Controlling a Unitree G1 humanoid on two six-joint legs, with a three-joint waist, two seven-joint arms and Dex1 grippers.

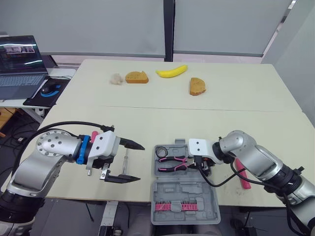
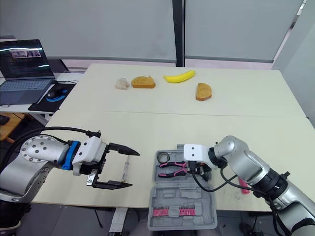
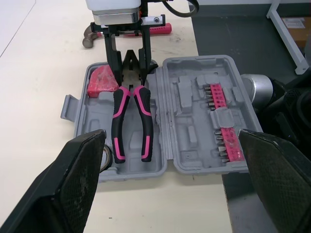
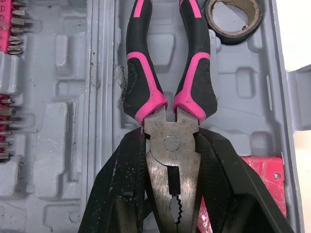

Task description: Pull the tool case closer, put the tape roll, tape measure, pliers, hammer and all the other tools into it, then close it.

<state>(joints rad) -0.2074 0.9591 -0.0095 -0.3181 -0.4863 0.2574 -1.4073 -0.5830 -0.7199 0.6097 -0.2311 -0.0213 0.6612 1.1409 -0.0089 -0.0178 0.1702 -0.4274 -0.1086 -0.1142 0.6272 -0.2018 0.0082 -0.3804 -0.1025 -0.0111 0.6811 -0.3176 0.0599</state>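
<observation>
The grey tool case [image 1: 183, 195] lies open at the table's front edge. In its tray are the pink-and-black pliers [image 1: 172, 164], the tape roll [image 1: 161, 153] and a red tape measure [image 3: 101, 80]. My right gripper [image 1: 199, 165] is shut on the pliers' head, whose handles rest in the tray. The pink-handled hammer [image 1: 242, 178] lies on the table under my right arm. My left gripper [image 1: 141, 162] hovers open to the left of the case. A thin metal tool [image 1: 125, 160] lies on the table between its fingers.
A strip of pink bits [image 1: 172, 206] sits in the case lid, which overhangs the table edge. Two bread slices [image 1: 137, 77] [image 1: 197, 86], a banana [image 1: 172, 71] and a pale lump [image 1: 116, 79] lie at the far side. A laptop [image 1: 19, 66] stands on a side desk to the left.
</observation>
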